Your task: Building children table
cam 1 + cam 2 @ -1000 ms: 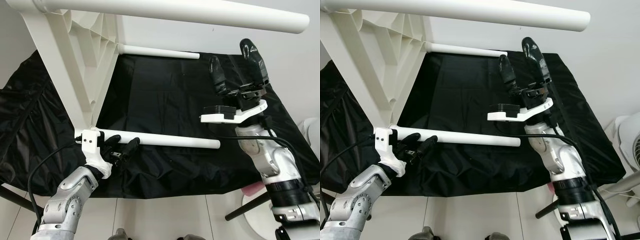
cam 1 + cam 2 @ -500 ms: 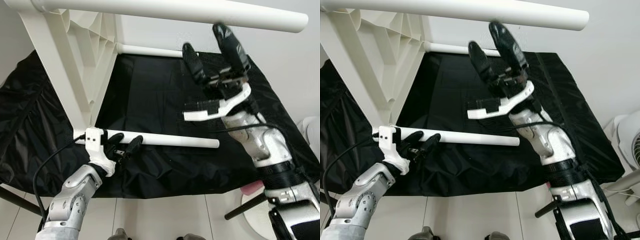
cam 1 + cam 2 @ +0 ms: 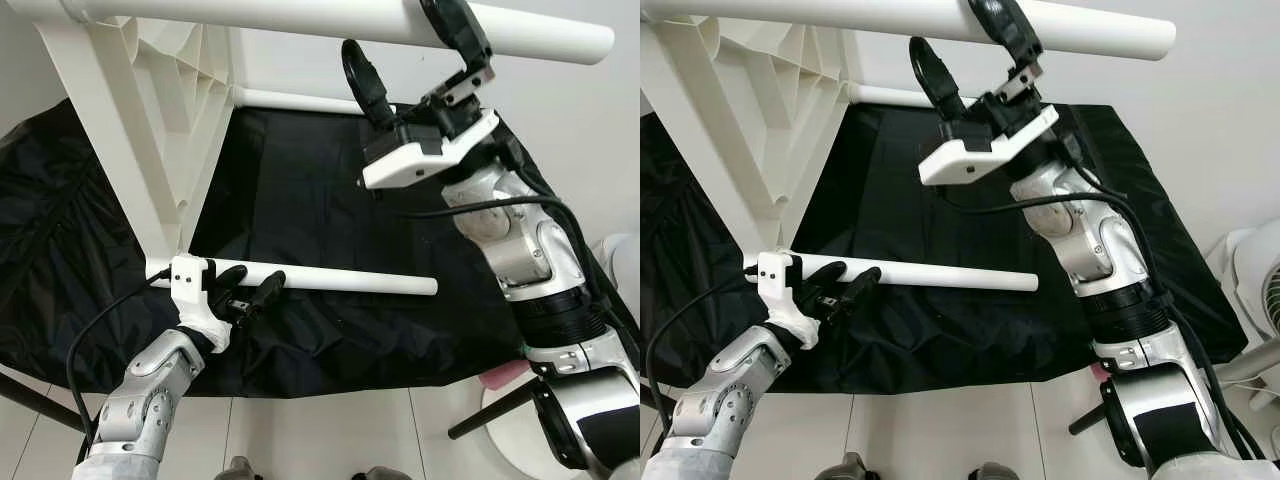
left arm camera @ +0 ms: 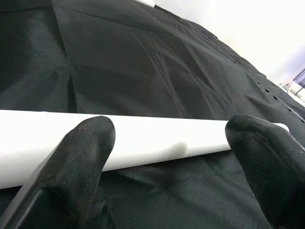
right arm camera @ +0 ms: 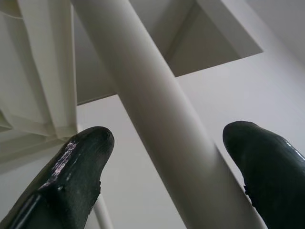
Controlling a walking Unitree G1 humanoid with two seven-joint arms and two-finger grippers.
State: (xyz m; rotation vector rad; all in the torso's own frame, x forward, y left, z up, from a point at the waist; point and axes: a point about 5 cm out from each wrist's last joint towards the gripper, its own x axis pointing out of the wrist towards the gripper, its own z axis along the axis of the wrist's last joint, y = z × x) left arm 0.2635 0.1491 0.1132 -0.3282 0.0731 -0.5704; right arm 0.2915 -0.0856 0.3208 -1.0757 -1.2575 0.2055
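1. Children's table: white plastic tabletop [image 3: 150, 120] tipped on its side over a black cloth [image 3: 330, 190], ribbed underside facing right, legs sticking out sideways from it.
2. Upper leg [image 3: 300, 20]: long white tube running out from the tabletop's top corner, high above the cloth.
3. Lower leg [image 3: 340, 281]: white tube running out from the tabletop's bottom corner, lying just over the cloth. A third leg [image 3: 300, 100] further back, low against the far edge of the cloth.
4. Right gripper [image 3: 408, 52]: raised to the upper leg, well out from the tabletop, fingers spread wide with one on each side of the tube. Not closed on it; wrist view shows the tube passing between the fingers with clear gaps.
5. Left gripper [image 3: 248, 290]: at the lower leg, close to the tabletop end, fingers apart and side by side along the tube. Contact with the tube not certain; no squeeze visible.
6. Step in hand, as judged: seating or tightening the upper leg into its socket.
7. To do well: centre the tube between the right fingers before closing; grip square to the tube, not skewed.
8. Push or twist along the leg's own axis toward the tabletop; sideways load likely to tip the whole piece.
9. Brace with the left gripper on the lower leg while the right works.
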